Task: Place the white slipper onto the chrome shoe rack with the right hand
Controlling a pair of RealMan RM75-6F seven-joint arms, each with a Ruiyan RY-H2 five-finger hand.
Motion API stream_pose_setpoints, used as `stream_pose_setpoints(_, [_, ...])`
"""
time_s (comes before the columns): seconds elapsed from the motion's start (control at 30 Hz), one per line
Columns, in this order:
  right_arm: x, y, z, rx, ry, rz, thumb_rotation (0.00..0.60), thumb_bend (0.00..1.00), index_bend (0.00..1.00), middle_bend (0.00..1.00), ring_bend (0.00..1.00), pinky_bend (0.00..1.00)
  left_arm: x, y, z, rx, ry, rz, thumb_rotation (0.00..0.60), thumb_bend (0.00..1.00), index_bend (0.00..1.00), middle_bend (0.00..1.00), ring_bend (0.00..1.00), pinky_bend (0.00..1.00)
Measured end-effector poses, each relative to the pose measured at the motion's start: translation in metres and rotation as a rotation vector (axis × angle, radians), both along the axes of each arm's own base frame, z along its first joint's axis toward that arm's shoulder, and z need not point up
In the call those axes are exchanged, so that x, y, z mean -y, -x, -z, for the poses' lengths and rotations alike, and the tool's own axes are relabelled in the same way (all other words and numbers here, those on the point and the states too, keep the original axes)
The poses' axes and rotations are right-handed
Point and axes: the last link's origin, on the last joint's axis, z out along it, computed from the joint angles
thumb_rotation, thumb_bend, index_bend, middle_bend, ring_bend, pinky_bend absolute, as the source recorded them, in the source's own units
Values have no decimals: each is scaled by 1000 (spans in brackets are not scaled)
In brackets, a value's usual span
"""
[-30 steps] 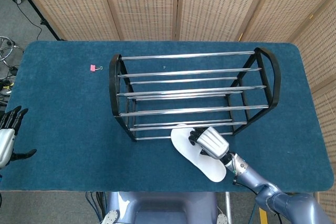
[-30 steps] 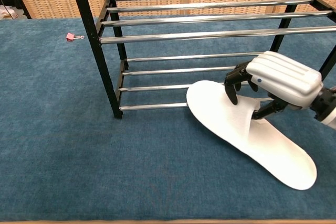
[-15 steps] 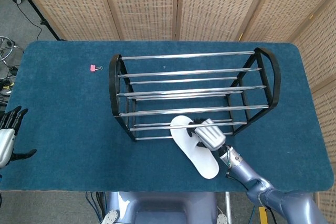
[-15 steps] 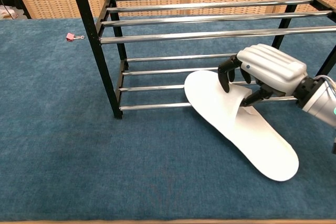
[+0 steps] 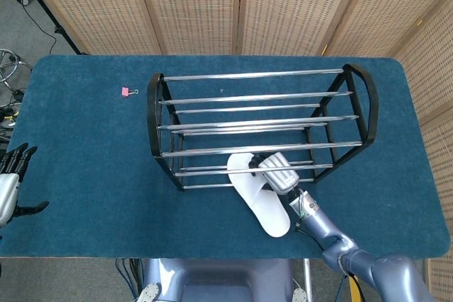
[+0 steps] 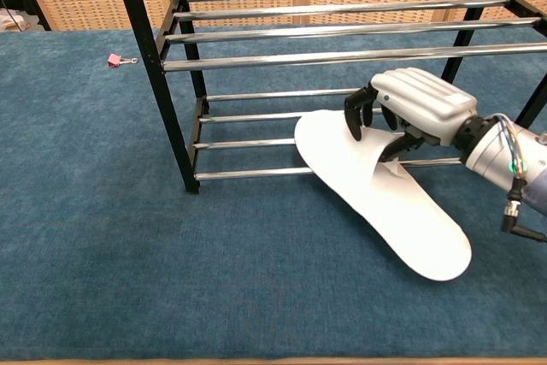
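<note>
right robot hand (image 5: pixel 277 172) gripping white slipper (image 5: pixel 259 194), chrome shoe rack (image 5: pixel 260 126)

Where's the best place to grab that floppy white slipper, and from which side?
Probably by its strap, as the right hand grips it now. The white slipper is a flat, thin sole with little to pinch; the raised strap gives fingers something to hook. Come from the heel side, so the toe leads into the chrome shoe rack.

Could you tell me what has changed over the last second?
The right hand, still gripping the slipper by its strap, has pushed it toward the rack, so its toe now lies over the lower front bars. The heel remains outside, above the table. The left hand, rack and pink clip stayed put.
</note>
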Motion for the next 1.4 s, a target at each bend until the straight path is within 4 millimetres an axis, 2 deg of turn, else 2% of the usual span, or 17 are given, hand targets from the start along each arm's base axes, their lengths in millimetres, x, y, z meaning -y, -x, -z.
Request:
stream_pose_setpoints(0.8, [37,-5,-2,73,66,166,600,360,609,551,498,617,-2,1,-2,9,1,-8,600,0,0,0,0,0])
stream_pose_setpoints(1.17, [63,-3,-13,118,130,286,600,363,610,551,498,617,-2,2,-3,16,0,-15,600,0,0,0,0,0])
stream_pose_setpoints(1.4, [68,-3,-16,121,149,308,600,362,611,551,498,617,-2,2,-3,17,2,-15,600,0,0,0,0,0])
